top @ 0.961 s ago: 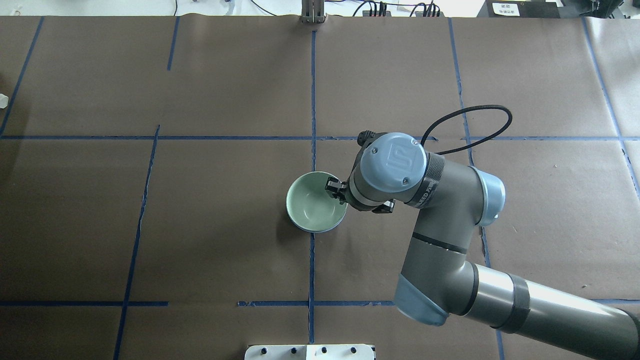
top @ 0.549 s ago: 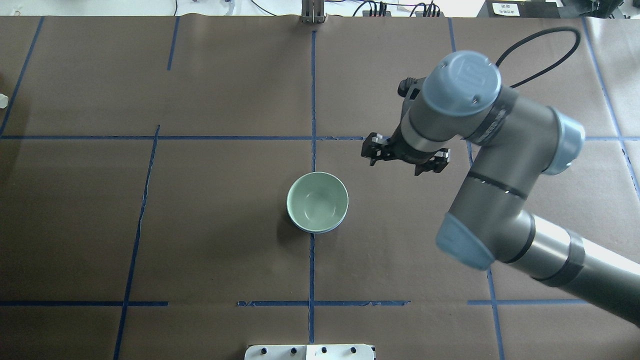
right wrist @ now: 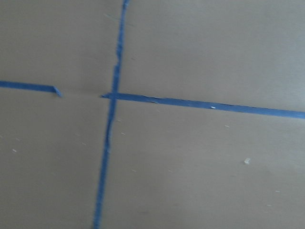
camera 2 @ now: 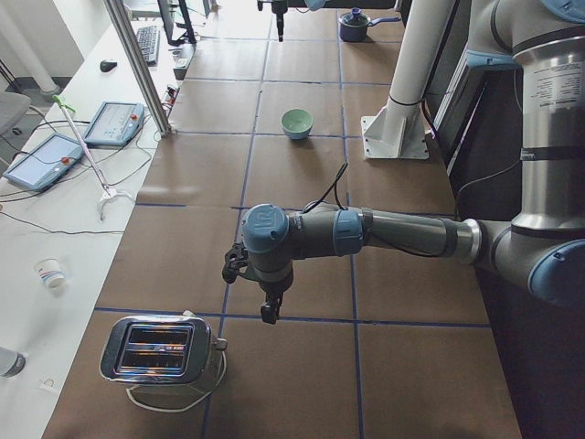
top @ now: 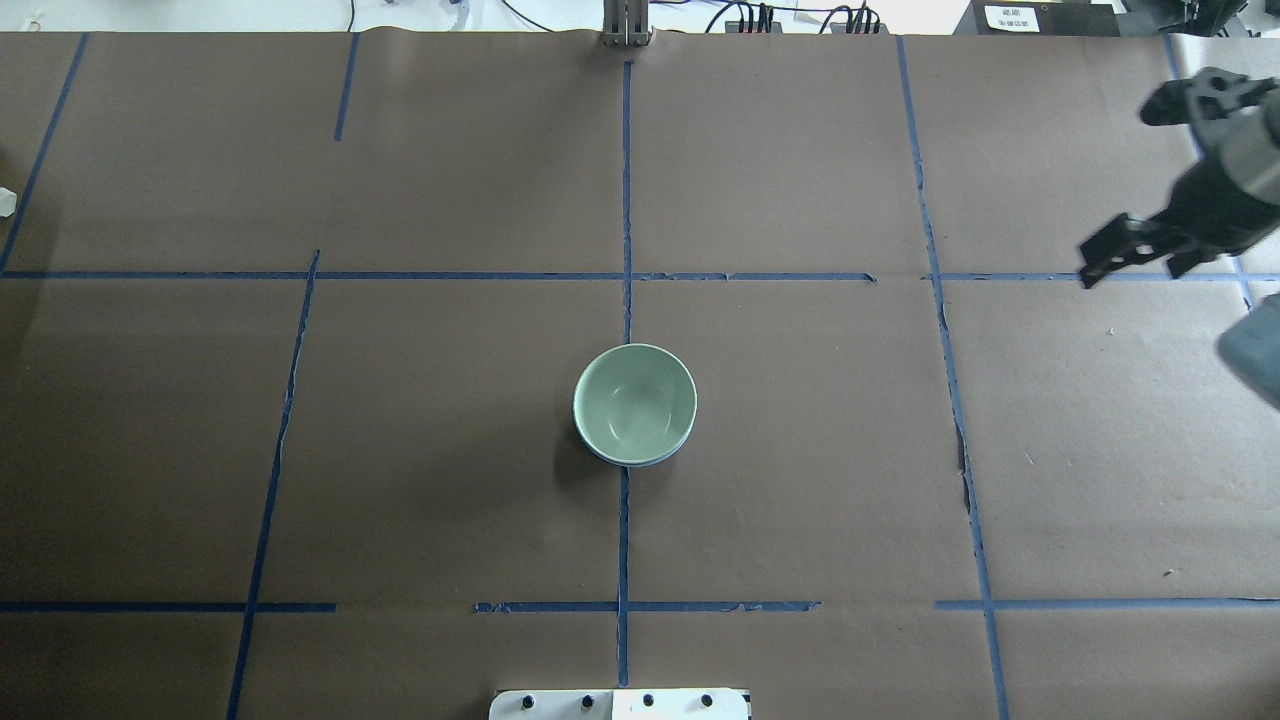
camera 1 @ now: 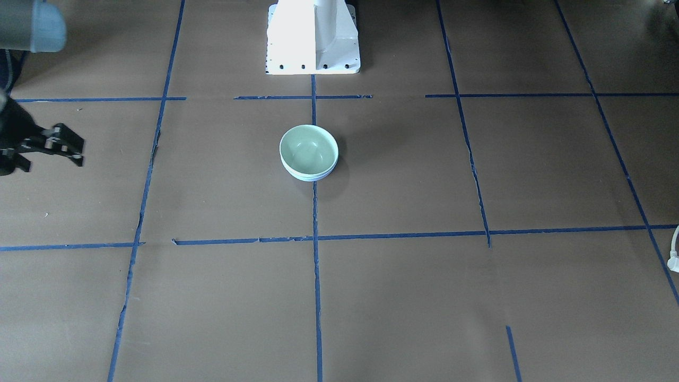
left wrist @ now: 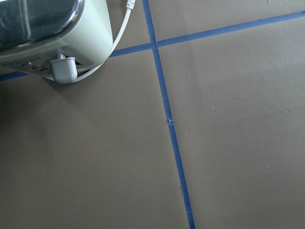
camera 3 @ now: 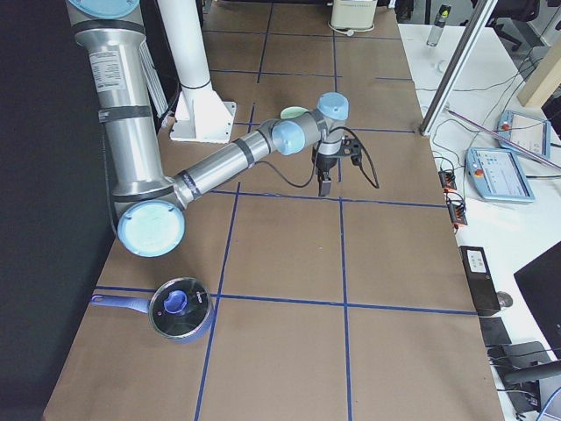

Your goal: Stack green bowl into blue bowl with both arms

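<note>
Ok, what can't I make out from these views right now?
Blue bowl: front view shows only a rim sliver; the green bowl nested in it hides the rest.
Left gripper: only in the exterior left view, too small to judge its jaws.
Right arm: mostly beyond the overhead's right edge.

In the overhead view, brown table [top: 400,420] lies open all round the green bowl [top: 635,402] nested in the blue bowl [camera 1: 310,178], with only the white base [top: 620,704] at 6 o'clock and the right gripper [top: 1140,258], well apart between 2 and 3 o'clock, as obstacles.
</note>
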